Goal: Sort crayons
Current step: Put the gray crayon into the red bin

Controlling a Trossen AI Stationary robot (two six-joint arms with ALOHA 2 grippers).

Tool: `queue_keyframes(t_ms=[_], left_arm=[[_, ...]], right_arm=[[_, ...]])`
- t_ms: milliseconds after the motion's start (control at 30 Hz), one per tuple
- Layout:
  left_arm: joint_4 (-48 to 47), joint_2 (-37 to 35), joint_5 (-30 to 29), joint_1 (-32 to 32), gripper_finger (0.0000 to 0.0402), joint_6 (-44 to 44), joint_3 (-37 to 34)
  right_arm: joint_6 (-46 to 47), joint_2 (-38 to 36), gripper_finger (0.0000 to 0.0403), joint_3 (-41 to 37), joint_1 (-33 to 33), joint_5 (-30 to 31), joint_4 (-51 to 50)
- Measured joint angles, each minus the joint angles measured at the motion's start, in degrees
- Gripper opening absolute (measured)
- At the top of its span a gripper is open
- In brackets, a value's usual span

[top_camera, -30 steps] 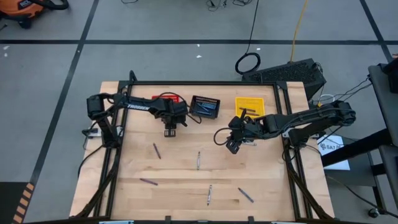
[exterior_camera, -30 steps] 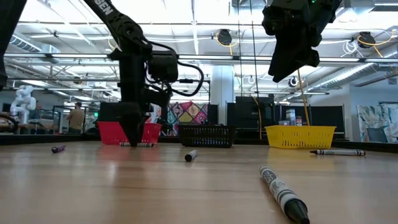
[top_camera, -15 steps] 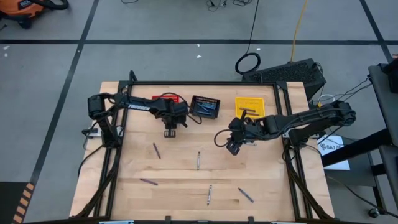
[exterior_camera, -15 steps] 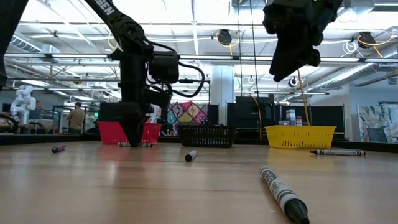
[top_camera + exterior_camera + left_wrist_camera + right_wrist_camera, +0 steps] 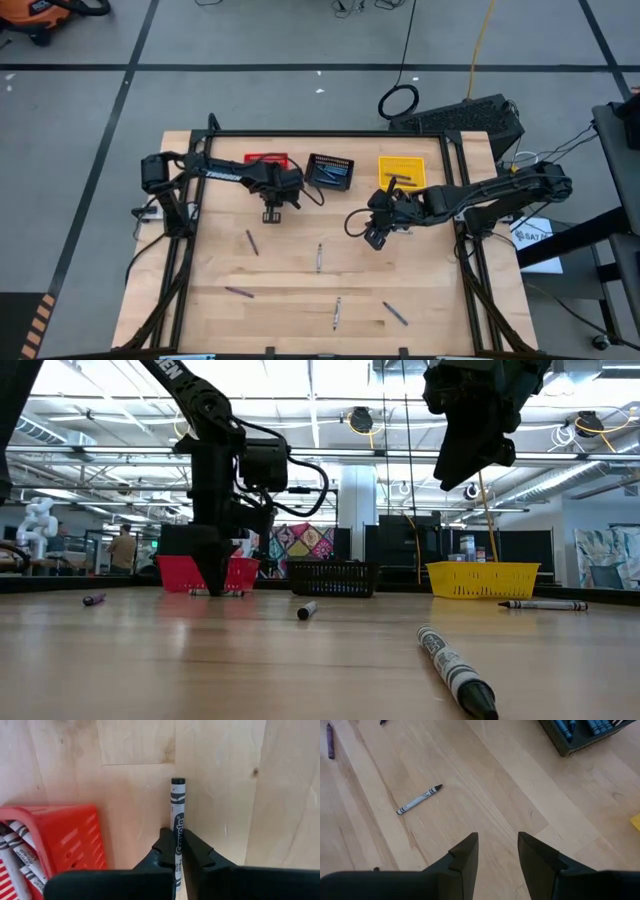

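A grey crayon [image 5: 178, 805] lies on the wooden table just in front of the red basket [image 5: 55, 837], which holds several grey crayons. My left gripper [image 5: 176, 839] stands over it, pointing down, shut on it; in the high view this gripper [image 5: 272, 212] is below the red basket [image 5: 265, 160]. My right gripper [image 5: 375, 238] hangs open above the table's middle right, and its fingers [image 5: 465, 855] hold nothing. Loose crayons lie on the near half of the table [image 5: 252, 242] [image 5: 319, 257] [image 5: 337, 313]. My left gripper pinches the grey crayon between its two fingers [image 5: 162, 851], on the crayon's long sides [image 5: 177, 827] around its middle. The fingers come from above, pointing down, and lie across the crayon. The crayon lies flat on the table [image 5: 222, 592].
A black basket [image 5: 330, 170] with blue crayons and a yellow basket [image 5: 402, 172] stand in the far row, right of the red one. More crayons lie near the front edge [image 5: 238, 292] [image 5: 395, 313]. A grey crayon [image 5: 419, 799] lies under my right gripper's view.
My left gripper, down at the table in front of the red basket, has shut its fingers on the grey crayon. The crayon stays lying on the table.
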Motion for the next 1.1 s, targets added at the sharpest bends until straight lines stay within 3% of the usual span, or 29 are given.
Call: queue_keyframes(t_ms=[233, 667, 867, 1100], left_arm=[[-2.5, -4.8, 2.6, -1.4, 0.0002, -0.2, -0.4], [-7.0, -17.7, -0.6, -2.0, 0.0001, 1.4, -0.2], [-6.8, -22.3, -4.0, 1.2, 0.0001, 6.3, -0.1], [-6.2, -22.7, -4.7, 8.8, 0.0001, 11.7, -0.1]], right_arm=[[0.0, 0.0, 0.0125, 0.0, 0.0, 0.0, -0.1], [-1.9, 0.0, 0.0125, 0.0, -0.1, 0.3, -0.1], [-1.8, 0.0, 0.0125, 0.0, 0.0, 1.7, 0.0], [0.0, 0.0, 0.0125, 0.0, 0.7, 4.7, -0.2]])
